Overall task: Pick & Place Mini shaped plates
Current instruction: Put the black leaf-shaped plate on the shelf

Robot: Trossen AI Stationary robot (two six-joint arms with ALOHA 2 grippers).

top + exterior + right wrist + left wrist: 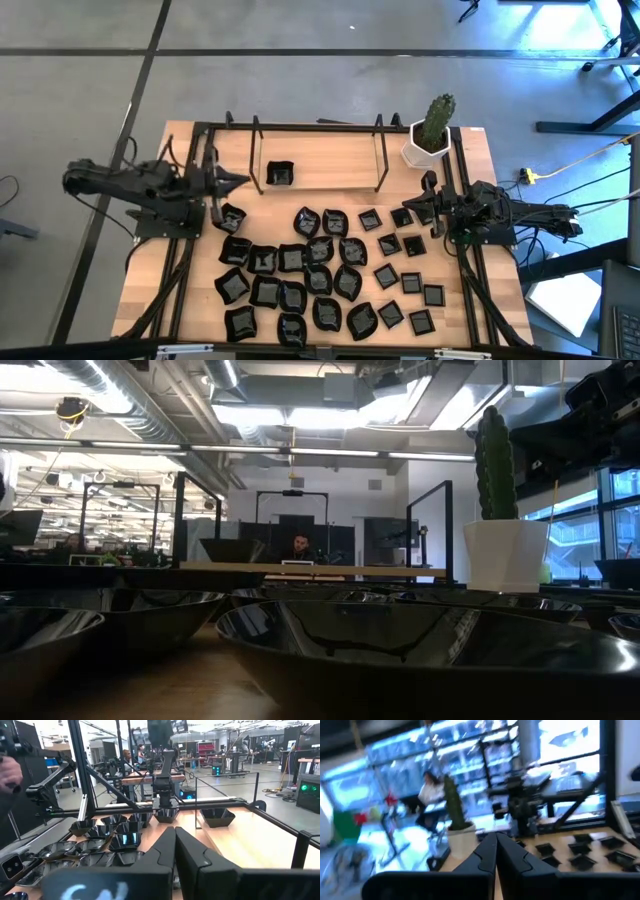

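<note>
Both tools are closed and hold nothing. Left tool (pixel 240 180) hangs over the counter's (pixel 330 172) left side, its tips pressed together and pointing toward the counter's middle, next to the black rack (pixel 318 128). Its arm lies stretched level from the left edge. In the left wrist view the two fingers (pixel 495 851) meet in a point.

Right tool (pixel 428 184) sits at the right side, near the white pot with the cactus (pixel 433 128). Its arm lies along the right edge, and in the right wrist view its closed tips (pixel 174 845) face across the counter toward the left arm.

One mini shaped plate (pixel 280 174), squarish, lies alone inside the rack on the far part of the counter, well apart from the rest. All the other mini shaped plates (pixel 320 270) lie spread over the near half: wavy-edged and rounded ones clustered on the left and middle, small flat squares toward the right in loose rows. Each rests flat with its hollow side up; their corners point different ways, with no common long axis. One plate (pixel 232 217) lies just beside the left tool's base.
</note>
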